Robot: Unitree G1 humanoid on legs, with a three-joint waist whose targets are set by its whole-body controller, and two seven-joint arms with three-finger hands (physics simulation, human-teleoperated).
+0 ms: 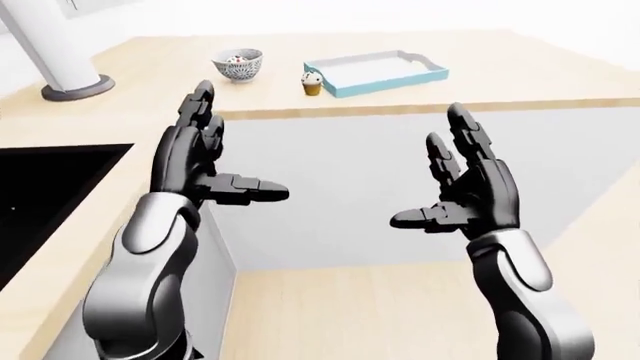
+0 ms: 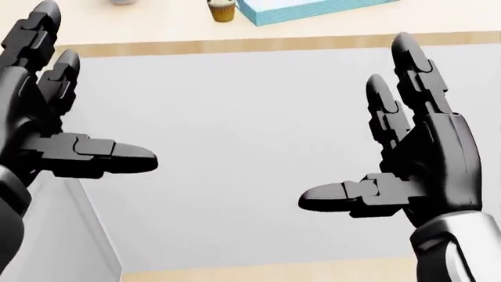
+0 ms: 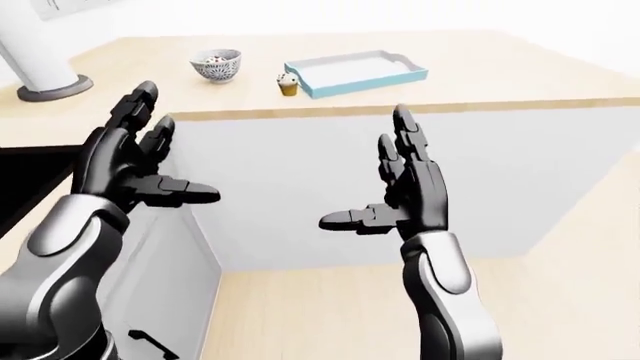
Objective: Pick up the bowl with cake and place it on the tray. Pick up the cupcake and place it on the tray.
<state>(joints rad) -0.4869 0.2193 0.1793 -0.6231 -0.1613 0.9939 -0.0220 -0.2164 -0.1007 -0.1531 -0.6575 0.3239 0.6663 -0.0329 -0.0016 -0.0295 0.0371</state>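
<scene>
With both the left hand (image 1: pixel 205 161) and right hand (image 1: pixel 470 191) spread and empty, step closer first (the counter (image 1: pixel 480 71) is out of reach), since the bowl (image 1: pixel 238 64) and cupcake (image 1: pixel 313 82) sit left of the tray (image 1: pixel 375 71).

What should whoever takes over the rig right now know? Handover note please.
Left robot hand: open, empty, raised.
Right robot hand: open, empty, raised.
Patterned white bowl with cake, small cupcake in a tan wrapper and light-blue rectangular tray sit on the light wooden counter, at the top of the left-eye view, out beyond the hands.
Done: nothing; the tray is empty.
Left: both picks and placements.
</scene>
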